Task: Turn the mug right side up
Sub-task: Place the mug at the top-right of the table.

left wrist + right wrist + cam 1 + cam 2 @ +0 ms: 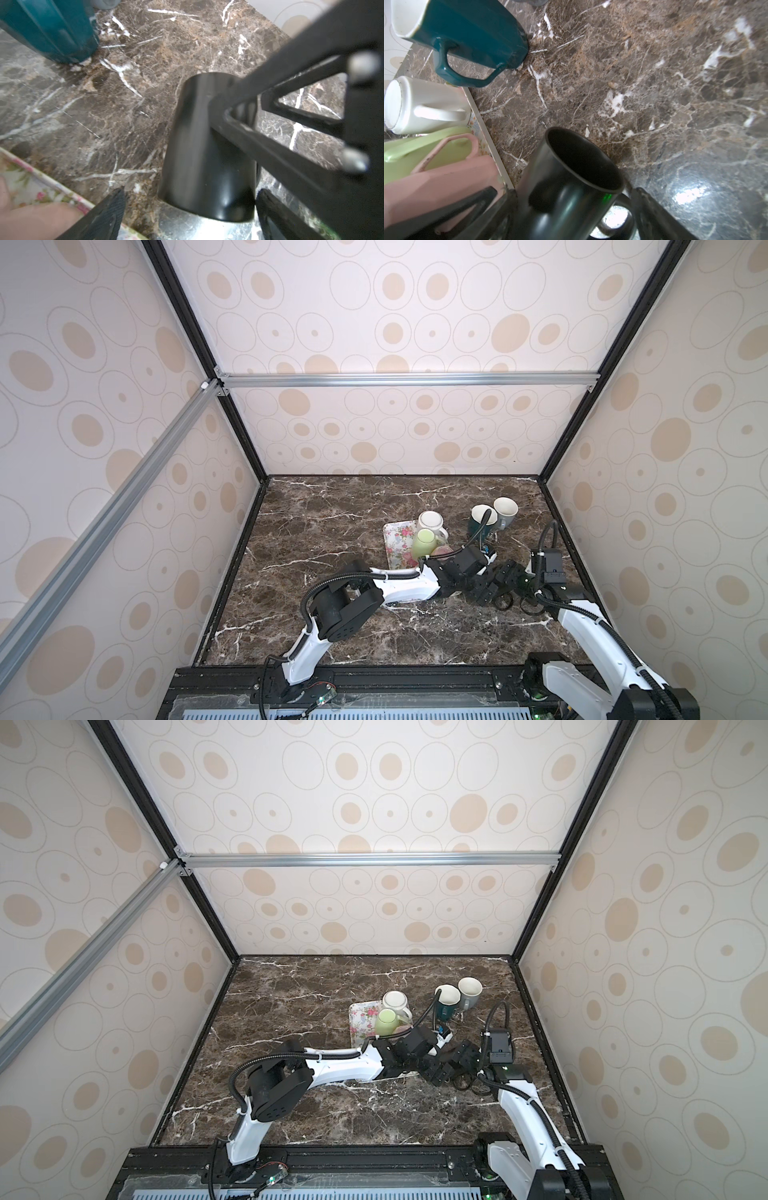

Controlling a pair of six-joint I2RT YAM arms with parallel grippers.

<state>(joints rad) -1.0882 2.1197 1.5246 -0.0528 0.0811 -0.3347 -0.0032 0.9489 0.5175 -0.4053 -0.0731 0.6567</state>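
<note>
**Mug off upright, bracketed by both grippers**

Mug (566, 187): black, glossy, plain cylinder with a loop handle, dark inside. It sits near the table's (654, 83) right front, just beside the floral tray (483, 133). In both top views the arms hide it.

Orientation: its axis runs well off that of the teal mug (471, 31), which stands upright nearby. The open mouth shows in the right wrist view. Whether it rests on the table or is lifted, I cannot tell.

Right gripper (565, 191): jaws wide, one on each side of the body, and one finger (270, 151) lies against the wall. A firm clamp is not confirmed. Judgement: a span across the full body gives a hold for rotating it.

Left gripper (192, 193): open wide, ribbed pads flanking one end of the mug, with a clear gap on one side. Judgement: placed to steady or receive.

Surroundings: white (425, 104) and green (425, 149) mugs stand inverted on the tray, with a matte pink one (436, 187) beside them. The table is a polished brown marble pattern with glare. Judgement: slick glaze on a slick top, so it may slide.
</note>
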